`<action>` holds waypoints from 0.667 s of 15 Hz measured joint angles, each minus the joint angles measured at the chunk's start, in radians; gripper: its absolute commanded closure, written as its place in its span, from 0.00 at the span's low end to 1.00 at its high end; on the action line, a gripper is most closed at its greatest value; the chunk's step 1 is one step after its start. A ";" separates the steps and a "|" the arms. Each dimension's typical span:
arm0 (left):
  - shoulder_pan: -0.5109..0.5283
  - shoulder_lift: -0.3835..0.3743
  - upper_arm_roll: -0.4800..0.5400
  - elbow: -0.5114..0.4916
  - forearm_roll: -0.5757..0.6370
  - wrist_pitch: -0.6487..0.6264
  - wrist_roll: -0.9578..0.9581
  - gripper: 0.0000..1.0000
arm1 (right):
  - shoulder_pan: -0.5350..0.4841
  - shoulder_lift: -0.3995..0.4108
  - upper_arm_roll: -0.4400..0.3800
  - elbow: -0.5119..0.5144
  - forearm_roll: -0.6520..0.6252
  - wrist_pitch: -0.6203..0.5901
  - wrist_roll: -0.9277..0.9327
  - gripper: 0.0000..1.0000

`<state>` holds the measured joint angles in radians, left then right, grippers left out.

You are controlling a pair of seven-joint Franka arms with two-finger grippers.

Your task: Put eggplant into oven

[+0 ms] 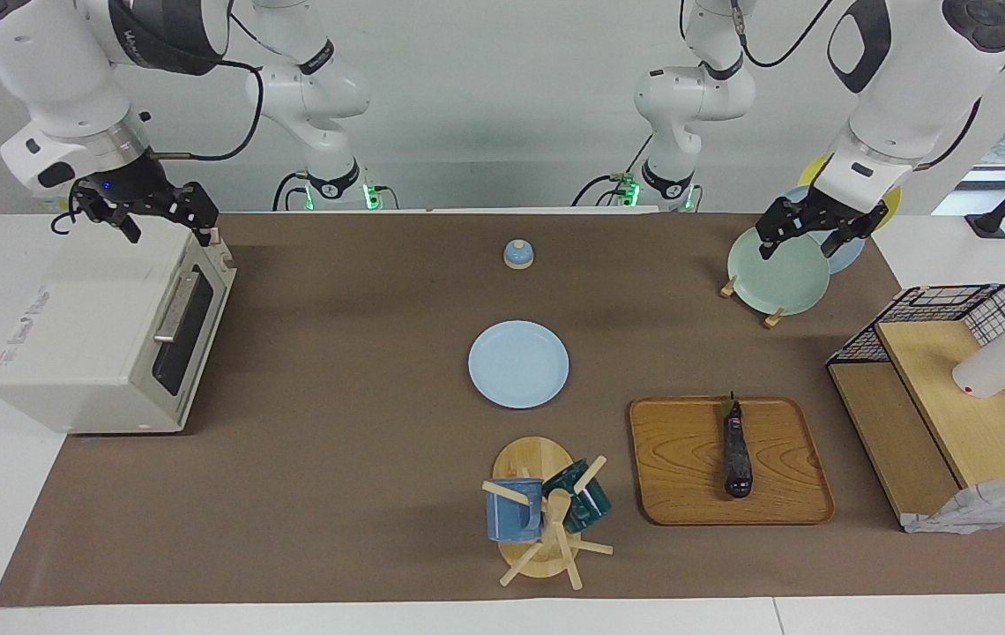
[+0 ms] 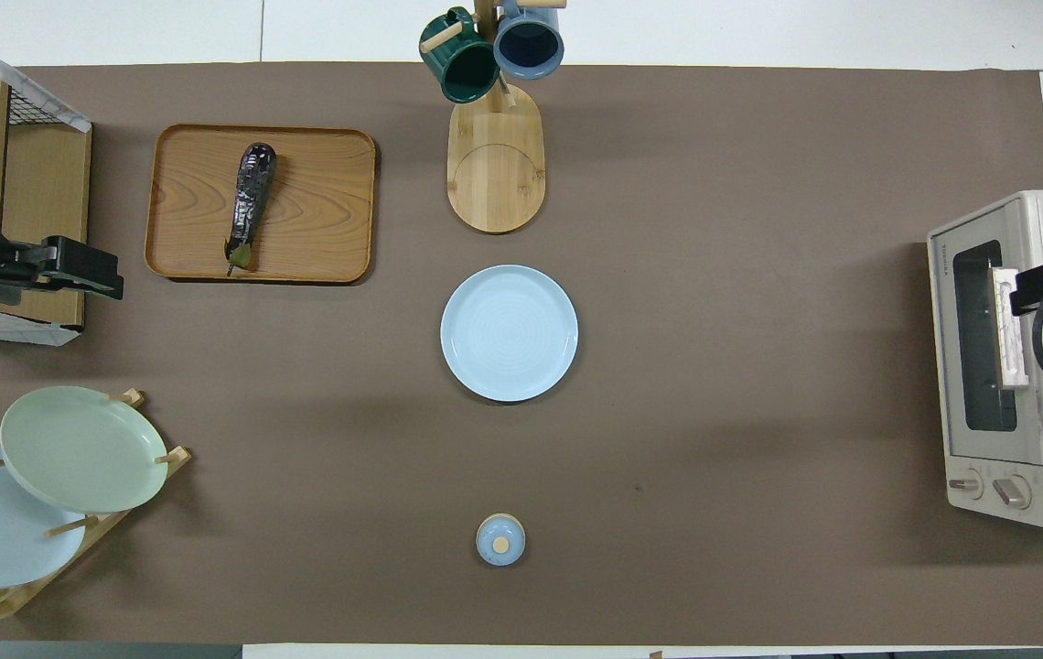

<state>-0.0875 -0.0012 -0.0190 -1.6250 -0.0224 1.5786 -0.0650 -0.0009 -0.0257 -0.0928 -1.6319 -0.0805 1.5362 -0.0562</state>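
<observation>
My right pincer, jaws apart, hangs over the shut oven upper left; my left pincer (gap unclear) waits near the wire shelf; eggplant lies on tray, lower right.

We see a brown surface carrying the oven, a wooden tray, a blue plate, a mug tree, a plate rack, a small lid and a wire shelf.

Oven door strip — "TOSHIBA" — warning sticker illegible.
</observation>
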 measured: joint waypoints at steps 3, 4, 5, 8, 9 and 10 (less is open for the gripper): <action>0.000 0.000 -0.003 0.000 0.000 0.000 0.008 0.00 | 0.000 0.000 0.000 0.000 0.000 0.000 0.000 0.00; 0.000 0.000 -0.004 0.000 0.000 0.000 0.009 0.00 | 0.000 0.000 0.000 0.000 0.000 0.000 0.000 0.00; 0.000 0.000 -0.004 0.000 0.000 0.001 0.009 0.00 | 0.000 0.000 0.000 0.000 0.000 0.000 0.000 0.00; 0.000 0.000 -0.005 0.000 0.000 0.011 0.009 0.00 | 0.000 0.000 0.000 0.000 0.000 0.000 0.000 0.00; 0.000 0.000 -0.005 0.000 0.000 0.021 0.009 0.00 | 0.000 0.000 0.000 0.000 0.000 0.000 0.000 0.00; 0.000 0.000 -0.006 0.000 0.000 0.033 0.009 0.00 | 0.000 0.000 0.000 0.000 0.000 0.000 0.000 0.00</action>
<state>-0.0877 -0.0015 -0.0247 -1.6250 -0.0225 1.6115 -0.0561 -0.0013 -0.0257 -0.0928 -1.6320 -0.0805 1.5362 -0.0562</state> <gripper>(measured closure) 0.000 0.000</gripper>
